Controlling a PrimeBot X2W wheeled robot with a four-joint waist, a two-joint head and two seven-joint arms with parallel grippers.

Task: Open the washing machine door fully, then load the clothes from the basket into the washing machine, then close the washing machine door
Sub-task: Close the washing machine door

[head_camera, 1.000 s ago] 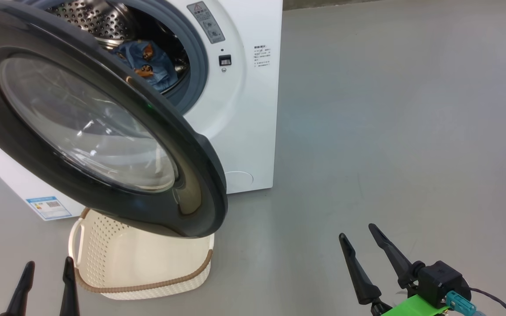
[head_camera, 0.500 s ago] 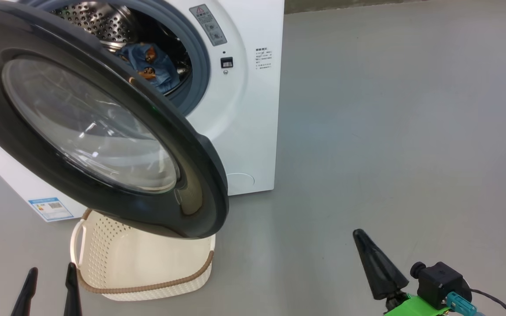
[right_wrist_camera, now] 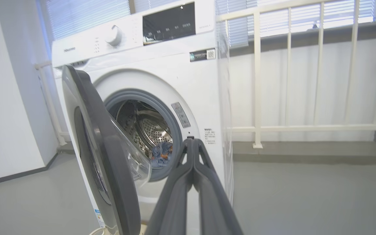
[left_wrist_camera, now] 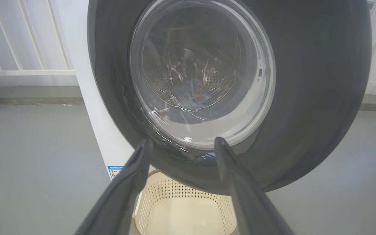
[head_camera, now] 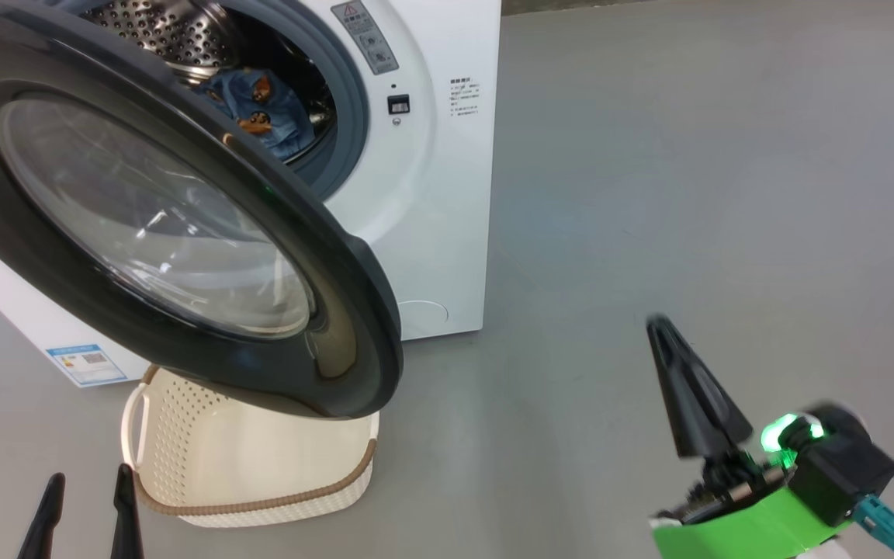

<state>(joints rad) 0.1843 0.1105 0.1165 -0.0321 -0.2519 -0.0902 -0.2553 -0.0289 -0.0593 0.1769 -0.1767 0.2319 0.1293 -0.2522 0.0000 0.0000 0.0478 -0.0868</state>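
Head view, near: your left end effector [head_camera: 88, 473] is spread wide, holding nothing | your right end effector [head_camera: 658, 326] is pinched shut on nothing, over the floor [head_camera: 687, 155] | basket [head_camera: 261, 508] sits under the open washing machine door [head_camera: 354, 310], and you see its bare cream bottom | far: clothes [head_camera: 268, 116] lie inside the washing machine [head_camera: 447, 194].

I watched my right pincer [head_camera: 660, 330] close. Its two dark fingers [head_camera: 695, 404], spread apart a second before, came together into one point with the tips touching. The arm lifted and turned, so the pincer sat higher in the head view. A green light [head_camera: 777, 433] came on just behind the pincer's base.
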